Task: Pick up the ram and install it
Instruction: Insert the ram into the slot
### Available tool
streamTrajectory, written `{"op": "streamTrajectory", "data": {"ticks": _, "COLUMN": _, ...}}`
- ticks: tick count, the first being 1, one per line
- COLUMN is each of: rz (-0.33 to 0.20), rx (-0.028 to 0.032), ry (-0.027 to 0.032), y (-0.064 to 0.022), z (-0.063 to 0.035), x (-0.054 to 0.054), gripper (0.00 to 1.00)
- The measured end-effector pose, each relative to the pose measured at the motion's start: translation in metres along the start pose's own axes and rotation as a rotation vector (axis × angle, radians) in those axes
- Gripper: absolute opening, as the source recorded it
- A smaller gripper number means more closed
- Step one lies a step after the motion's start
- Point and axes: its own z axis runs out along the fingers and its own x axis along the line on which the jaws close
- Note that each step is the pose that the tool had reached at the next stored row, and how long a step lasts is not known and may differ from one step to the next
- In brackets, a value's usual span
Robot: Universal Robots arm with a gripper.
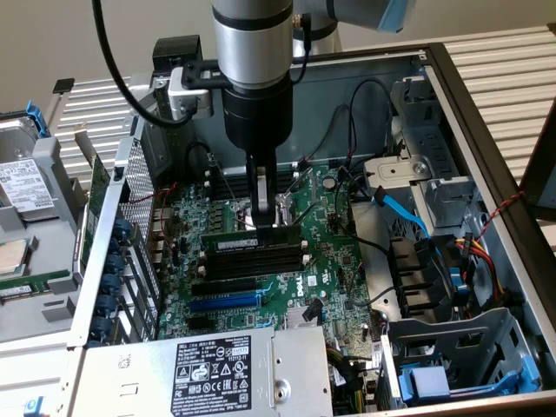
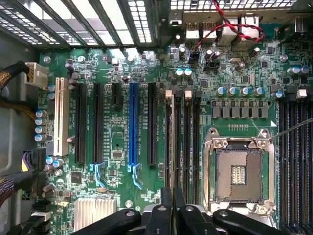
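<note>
The ram (image 1: 230,240) is in the gripper (image 1: 263,221), which reaches straight down into the open computer case (image 1: 486,130). The fingers are drawn narrow and pinch the stick near its middle, so the grip is on the ram and on nothing else.

In the exterior view the ram lies level, with its long side running from that view's left to its right. It sits at the far edge of the group of black slots (image 1: 258,261), parallel to them, on the side away from the blue slot (image 1: 224,303). Its lower edge seems to meet the farthest black slot, but the pictures do not settle whether it is inside the slot or just above it.

In the wrist view the ram (image 2: 174,142) shows edge-on as a thin line running away from the gripper (image 2: 172,198). It is lined up with the black slots (image 2: 188,142) beside the processor socket (image 2: 238,171).

As a judgement, the pick-up part of the task is done, because the stick is off any resting place and held over the motherboard (image 1: 326,252). The alignment with a slot also looks good. What is left is the seating itself. The top of the ram stands higher than the slots, and no latch can be seen closed on its ends, so the install does not look finished.
</note>
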Motion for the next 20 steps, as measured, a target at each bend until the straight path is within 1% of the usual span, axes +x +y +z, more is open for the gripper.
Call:
{"op": "streamTrajectory", "data": {"ticks": 14, "rz": 0.0, "rx": 0.0, "ry": 0.0, "y": -0.0002, "z": 0.0084, "x": 0.0004, "gripper": 0.13}}
{"op": "streamTrajectory", "data": {"ticks": 20, "rz": 0.0, "rx": -0.0001, "ry": 0.0001, "y": -0.0003, "z": 0.01, "x": 0.001, "gripper": 0.13}}
